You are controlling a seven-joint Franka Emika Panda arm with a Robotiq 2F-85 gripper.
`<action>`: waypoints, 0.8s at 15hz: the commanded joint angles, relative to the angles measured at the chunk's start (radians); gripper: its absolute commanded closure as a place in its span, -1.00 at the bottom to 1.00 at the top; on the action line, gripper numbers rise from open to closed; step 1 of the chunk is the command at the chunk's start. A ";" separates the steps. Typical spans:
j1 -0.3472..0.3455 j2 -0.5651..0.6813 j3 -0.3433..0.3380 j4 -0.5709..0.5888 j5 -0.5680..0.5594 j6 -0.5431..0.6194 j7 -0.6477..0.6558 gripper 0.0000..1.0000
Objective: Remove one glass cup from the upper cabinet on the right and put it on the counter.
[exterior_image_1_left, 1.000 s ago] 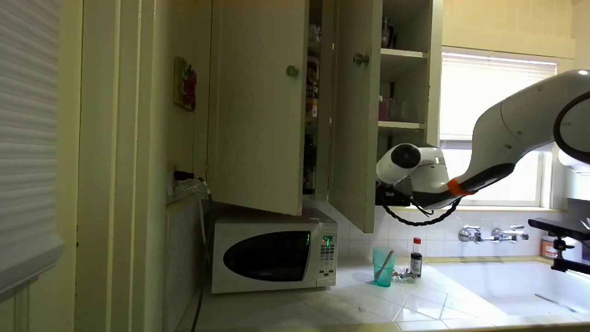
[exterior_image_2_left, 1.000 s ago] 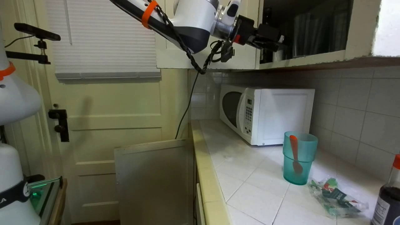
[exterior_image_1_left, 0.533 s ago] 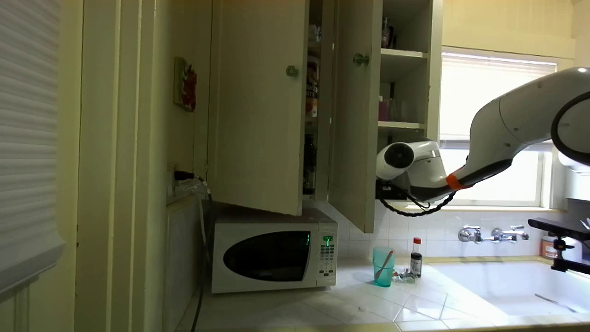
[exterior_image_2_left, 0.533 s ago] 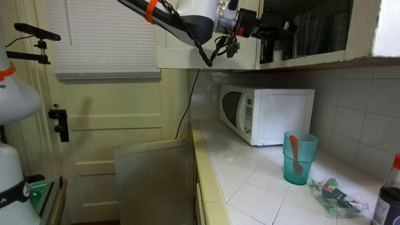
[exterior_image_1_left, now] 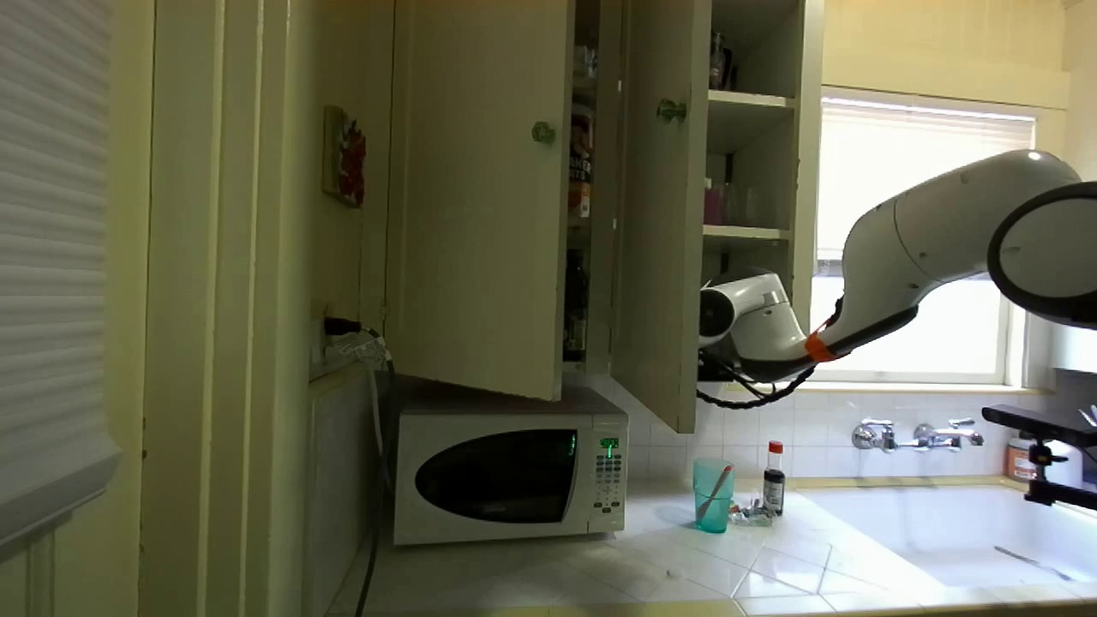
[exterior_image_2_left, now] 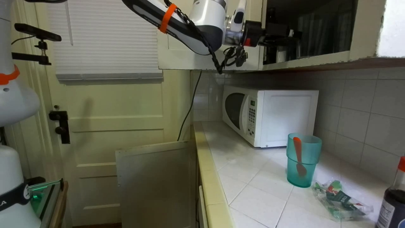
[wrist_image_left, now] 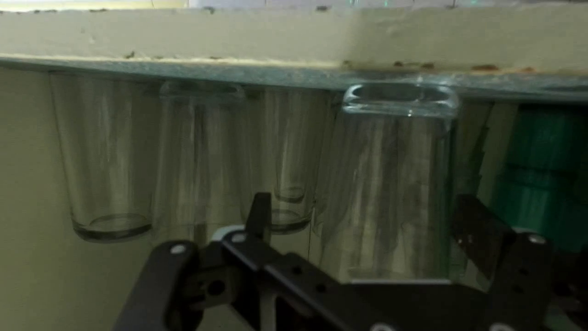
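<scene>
Fingers (wrist_image_left: 260, 216), black and narrow, poke up at 7 and 4 o'clock in the upside-down wrist view. They belong to the black gripper (wrist_image_left: 363, 200), and they are spread wide apart. Between them is the tall, plain, clear glass cup (wrist_image_left: 390, 174). Its thick bottom points to 12 o'clock, right by the chipped, cream-painted shelf edge (wrist_image_left: 257, 34). A gap shows on its 9 o'clock side; on its 3 o'clock side I cannot tell if a finger touches it. More tall clear glasses (wrist_image_left: 108, 161) are toward 9 o'clock.

In an exterior view, the gripper reaches into the tall, cream-white upper cabinet (exterior_image_2_left: 367, 31) at 2 o'clock, where the glass cup is. A boxy white microwave (exterior_image_2_left: 284, 117) sits at 3 o'clock on the pale, flat, tiled counter (exterior_image_2_left: 253, 190).

In an exterior view, the rounded white robot arm (exterior_image_1_left: 951, 223) reaches in from 3 o'clock. Its end is behind an open, flat, cream door (exterior_image_1_left: 656, 257).
</scene>
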 commanded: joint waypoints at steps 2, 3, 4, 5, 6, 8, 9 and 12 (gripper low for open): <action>0.016 0.059 0.003 0.044 -0.048 -0.038 0.073 -1.00; 0.016 0.067 0.003 0.050 -0.052 -0.025 0.085 -1.00; 0.017 0.075 0.004 0.057 -0.058 -0.017 0.097 -1.00; 0.019 0.082 0.004 0.064 -0.064 -0.013 0.106 -1.00; 0.021 0.090 0.004 0.071 -0.071 -0.011 0.115 -1.00; 0.025 0.106 0.005 0.087 -0.082 -0.008 0.129 -1.00; 0.027 0.115 0.005 0.096 -0.081 -0.006 0.132 -1.00; 0.025 0.101 0.005 0.077 -0.040 -0.018 0.086 -1.00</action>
